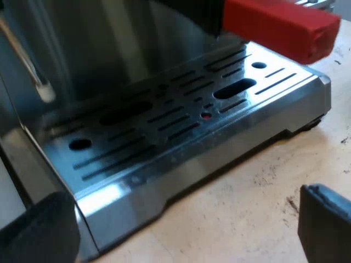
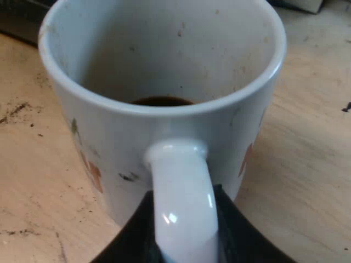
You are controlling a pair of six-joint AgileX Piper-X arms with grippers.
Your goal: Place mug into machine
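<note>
No text, brand, number or sign can be read. The white mug [image 2: 109, 142] carries small orange and green printed marks on its outer wall, with a dark speck near the handle, but none forms a legible letter or figure. On the drip tray [image 1: 285, 96] of the espresso machine [image 1: 109, 49], a small red spot [image 1: 205, 115] sits among the slots; no lettering can be made out on it.

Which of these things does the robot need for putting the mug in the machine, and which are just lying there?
Needed: mug, its handle between the right gripper's jaws; espresso machine, whose drip tray looks like the mug's spot.
Just there: red handle end above the tray; steam wand; speckled wooden table.
</note>
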